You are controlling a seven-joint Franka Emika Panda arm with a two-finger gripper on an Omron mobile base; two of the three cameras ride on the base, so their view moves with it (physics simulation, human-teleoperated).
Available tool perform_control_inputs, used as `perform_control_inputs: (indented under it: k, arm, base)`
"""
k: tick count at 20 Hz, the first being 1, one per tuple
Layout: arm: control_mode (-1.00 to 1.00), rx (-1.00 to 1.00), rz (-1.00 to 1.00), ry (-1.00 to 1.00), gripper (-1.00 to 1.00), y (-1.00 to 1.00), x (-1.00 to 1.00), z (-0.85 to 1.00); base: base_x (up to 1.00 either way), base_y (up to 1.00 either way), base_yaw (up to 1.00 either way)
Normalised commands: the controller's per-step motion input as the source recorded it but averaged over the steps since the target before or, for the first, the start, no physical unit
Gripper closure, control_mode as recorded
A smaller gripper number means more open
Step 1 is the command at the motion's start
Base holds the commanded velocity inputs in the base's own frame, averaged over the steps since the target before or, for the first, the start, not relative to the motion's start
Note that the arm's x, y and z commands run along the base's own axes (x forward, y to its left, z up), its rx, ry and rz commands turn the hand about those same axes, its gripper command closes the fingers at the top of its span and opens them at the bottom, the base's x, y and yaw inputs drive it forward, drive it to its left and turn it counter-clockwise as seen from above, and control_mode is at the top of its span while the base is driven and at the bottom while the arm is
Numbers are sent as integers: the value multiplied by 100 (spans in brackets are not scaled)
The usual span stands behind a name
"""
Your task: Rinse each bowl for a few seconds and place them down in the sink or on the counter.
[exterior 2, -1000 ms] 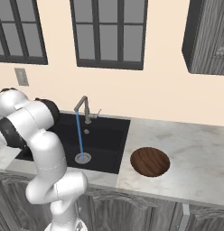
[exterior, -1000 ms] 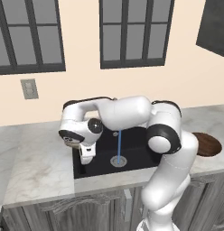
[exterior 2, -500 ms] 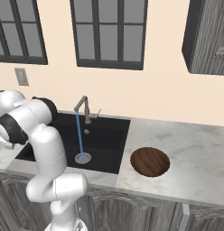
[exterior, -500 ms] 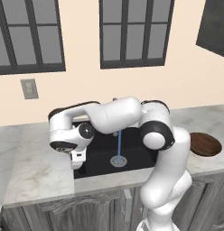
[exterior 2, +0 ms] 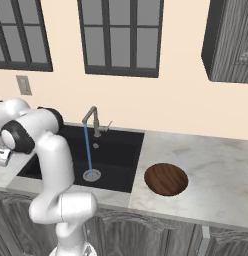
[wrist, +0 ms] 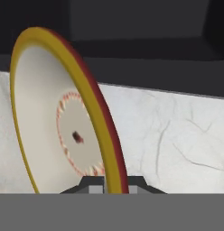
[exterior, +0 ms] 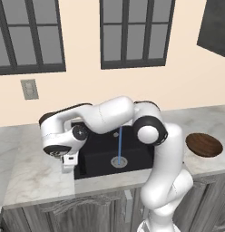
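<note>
Tan-rimmed bowl [wrist: 64,122] sits edge-on in the hand view, cream inside facing left, reddish ring and dark speck at its centre, yellow rim with a dark red outer edge. Gripper [wrist: 111,182] jaws are clamped on the bowl's rim at the bottom, one finger either side of the rim. Behind the bowl: pale marble counter [wrist: 177,135] with faint veins, then the black sink [wrist: 132,40] edge above it.

Left base view: the gripper [exterior: 67,163] hangs over the counter [exterior: 37,172] just left of the sink's [exterior: 98,154] left edge, pointing down; held bowl too small to make out there. Arm reaches leftward across the front of the basin.

Dark brown bowl [exterior 2: 166,179] rests flat on the counter [exterior 2: 206,165] right of the sink [exterior 2: 118,150], well apart from the gripper; also seen in the left base view [exterior: 204,144].

Grey tap [exterior 2: 93,120] stands at the back of the basin, thin blue water stream [exterior 2: 88,150] falling straight to the round silver drain [exterior 2: 91,175]. Stream [exterior: 120,142] and drain [exterior: 118,161] visible in the left base view too.

Grey wood cabinets [exterior 2: 161,235] under the counter. Windows and a wall switch plate [exterior: 28,89] on the cream wall behind.
</note>
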Motion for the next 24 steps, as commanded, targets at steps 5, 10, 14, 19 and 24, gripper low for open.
perform_control_inputs:
  k: [5, 10, 14, 19, 24]
  arm:
    - [-100, 0, 0, 14, 100, 27, -2, -4]
    - [-100, 0, -1, 13, 100, 26, -1, -8]
    - [-100, 0, 0, 14, 100, 21, 0, -14]
    - [-100, 0, 0, 11, 100, 16, 0, -20]
    - [-100, 0, 0, 11, 100, 15, 0, -24]
  base:
    - [0, 0, 0]
    - [0, 0, 0]
    - [0, 0, 0]
    - [0, 0, 0]
    - [0, 0, 0]
